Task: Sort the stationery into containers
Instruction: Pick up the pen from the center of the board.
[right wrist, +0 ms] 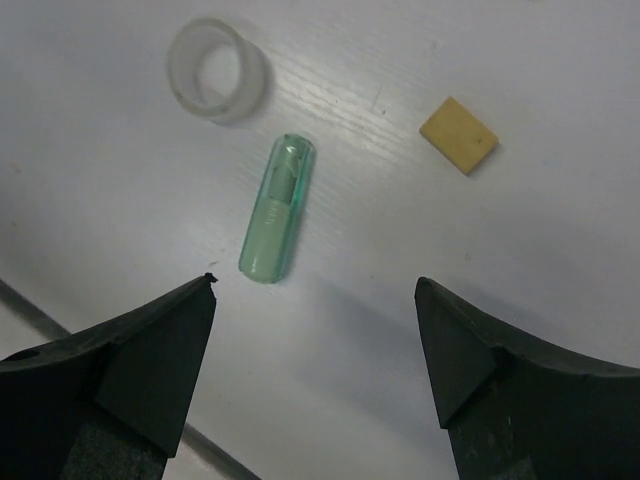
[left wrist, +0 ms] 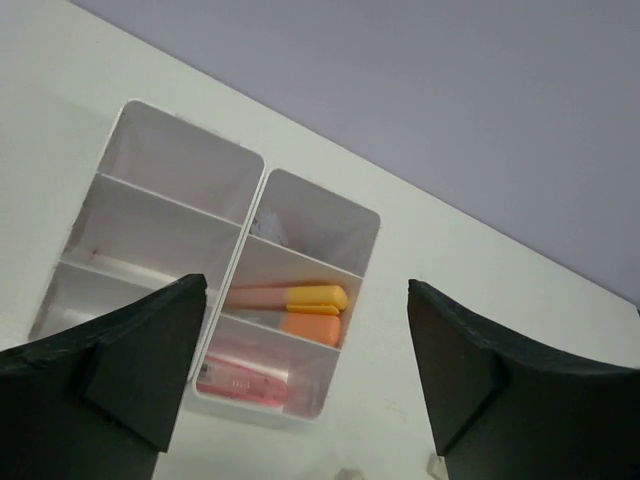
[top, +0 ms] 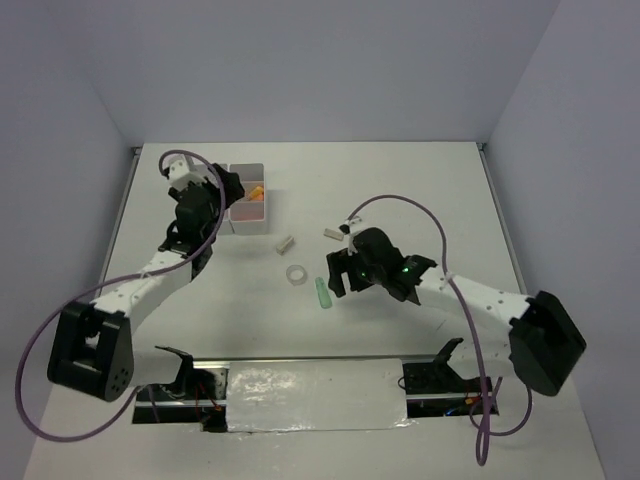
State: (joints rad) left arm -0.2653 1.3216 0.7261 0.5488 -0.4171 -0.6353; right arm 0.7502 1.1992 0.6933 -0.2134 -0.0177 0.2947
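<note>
On the desk (right wrist: 520,60), beside the tape ring (right wrist: 217,70), the green marker (right wrist: 279,209) lies loose under the right gripper (right wrist: 315,285), spread wide and empty: the pick-up is in hand, calling for descent and closing across it, while the left gripper (left wrist: 306,283), equally open, hovers over the organiser box (left wrist: 262,175).

A white table (top: 420,180) fills the middle, boxed in by three plain lilac-grey walls: the back wall (top: 320,70) at 12 o'clock, the left wall (top: 50,150) at 9 and the right wall (top: 585,150) at 3. The light is soft and even. At 6 o'clock a crinkled silver sheet (top: 315,395) lies along the table's near edge.
</note>
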